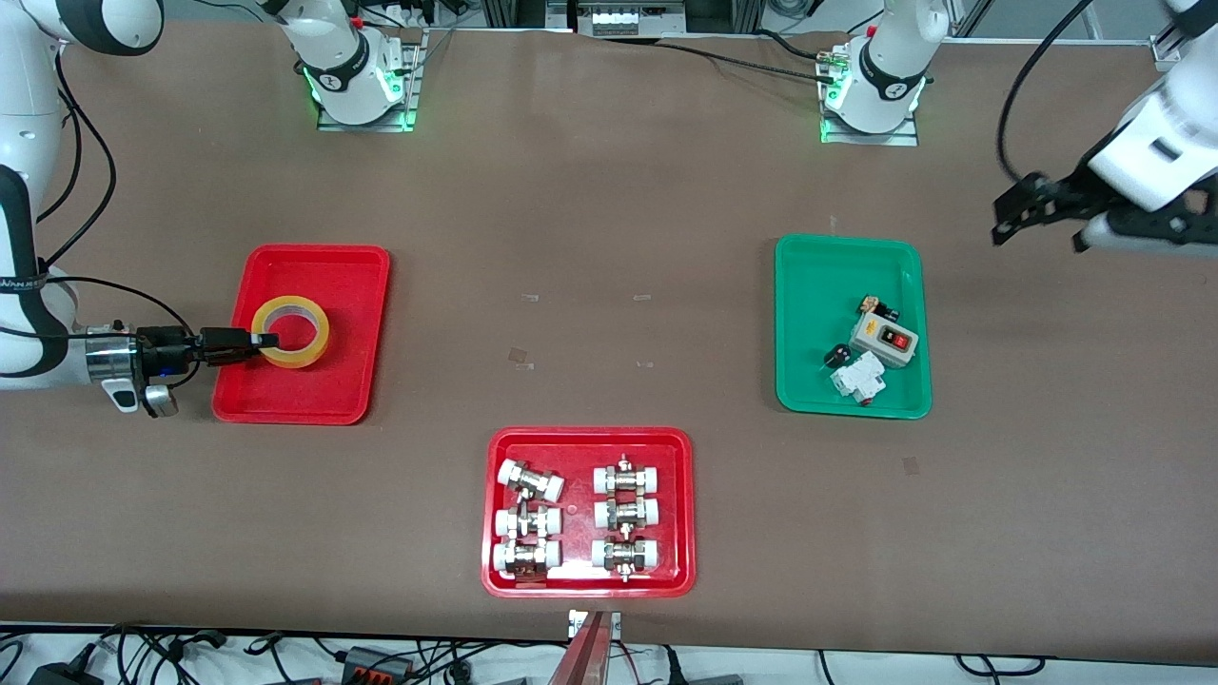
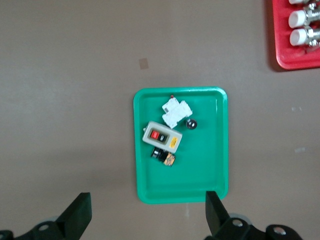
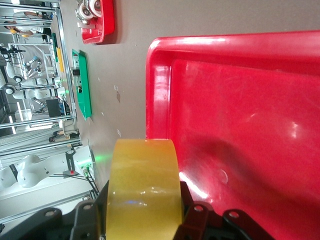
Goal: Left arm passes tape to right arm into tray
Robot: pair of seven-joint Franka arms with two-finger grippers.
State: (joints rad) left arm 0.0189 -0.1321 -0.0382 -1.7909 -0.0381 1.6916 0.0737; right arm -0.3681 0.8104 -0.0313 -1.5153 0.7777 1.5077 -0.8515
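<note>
The yellow tape [image 1: 292,331] lies flat as a ring low over the red tray [image 1: 352,285] at the right arm's end of the table; I cannot tell if it touches the floor. My right gripper [image 1: 263,340] is shut on the roll's wall at the side toward the arm. In the right wrist view the tape [image 3: 142,190] fills the gap in the right gripper [image 3: 143,200], with the tray [image 3: 240,125] under it. My left gripper [image 1: 1037,228] is open and empty, up in the air over the table's end by the green tray; its own view shows it [image 2: 147,212] spread wide.
A green tray [image 1: 809,285] with a switch box and small parts sits toward the left arm's end, also in the left wrist view [image 2: 210,165]. A second red tray [image 1: 681,504] with white-capped metal fittings sits nearest the front camera.
</note>
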